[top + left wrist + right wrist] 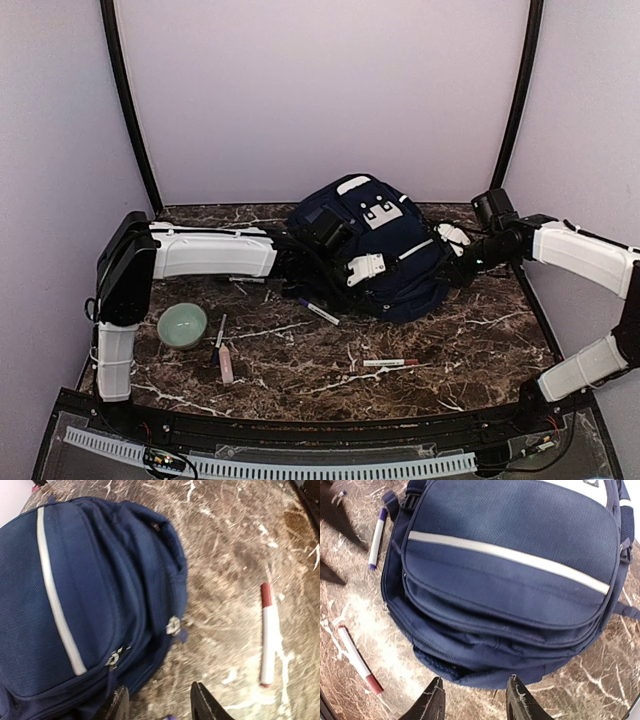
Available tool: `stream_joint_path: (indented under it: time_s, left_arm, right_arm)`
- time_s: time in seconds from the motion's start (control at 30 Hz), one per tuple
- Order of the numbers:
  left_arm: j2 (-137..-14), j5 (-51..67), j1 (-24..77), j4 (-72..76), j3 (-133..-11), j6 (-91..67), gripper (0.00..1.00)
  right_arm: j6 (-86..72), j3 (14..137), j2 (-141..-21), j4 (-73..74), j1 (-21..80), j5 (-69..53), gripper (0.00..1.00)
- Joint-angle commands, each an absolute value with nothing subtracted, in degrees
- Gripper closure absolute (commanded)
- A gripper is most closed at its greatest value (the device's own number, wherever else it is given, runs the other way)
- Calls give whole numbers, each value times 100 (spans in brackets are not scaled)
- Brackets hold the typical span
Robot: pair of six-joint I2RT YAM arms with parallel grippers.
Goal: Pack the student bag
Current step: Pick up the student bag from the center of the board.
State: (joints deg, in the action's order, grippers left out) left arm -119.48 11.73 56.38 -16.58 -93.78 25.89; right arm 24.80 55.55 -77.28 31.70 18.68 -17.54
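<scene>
Left pincer (157, 700) and right pincer (472, 700) are held released and empty at the student bag (375, 255), laid rearward on the surface (480, 340) and apparently closed, while the red-capped marker (390, 362) and purple-capped marker (322, 313) are left unpacked.

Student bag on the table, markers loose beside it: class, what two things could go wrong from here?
1. The student bag lies front up, zips apparently closed; the open left gripper or right gripper tugging fabric may drag the whole bag rather than open it.
2. The purple-capped marker lies near the bag's edge; a shifted bag could knock or cover it.
</scene>
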Motion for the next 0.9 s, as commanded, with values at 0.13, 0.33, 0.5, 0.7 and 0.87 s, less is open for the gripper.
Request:
stream_joint_path:
  time_s: [0.13, 0.33, 0.5, 0.7, 0.87]
  left_arm:
    - [-12292, 1314, 5520, -1980, -9697, 3624, 55]
    - [-12658, 1251, 5520, -1567, -9793, 3647, 58]
    - [-12877, 1270, 5520, -1208, -9865, 3583, 75]
    - [-12902, 1954, 5520, -376, -9898, 2845, 96]
    - [-13123, 2525, 5520, 476, -10154, 1975, 100]
  right_arm:
    - [2494, 5173, -7240, 2951, 1836, -2002, 57]
    - [2505, 5144, -7260, 2971, 1829, -2146, 57]
    - [2485, 5117, -7213, 2989, 1821, -2118, 57]
    - [2550, 5227, -7251, 3307, 1822, -1752, 61]
    - [2533, 5241, -7295, 3479, 1812, -1485, 63]
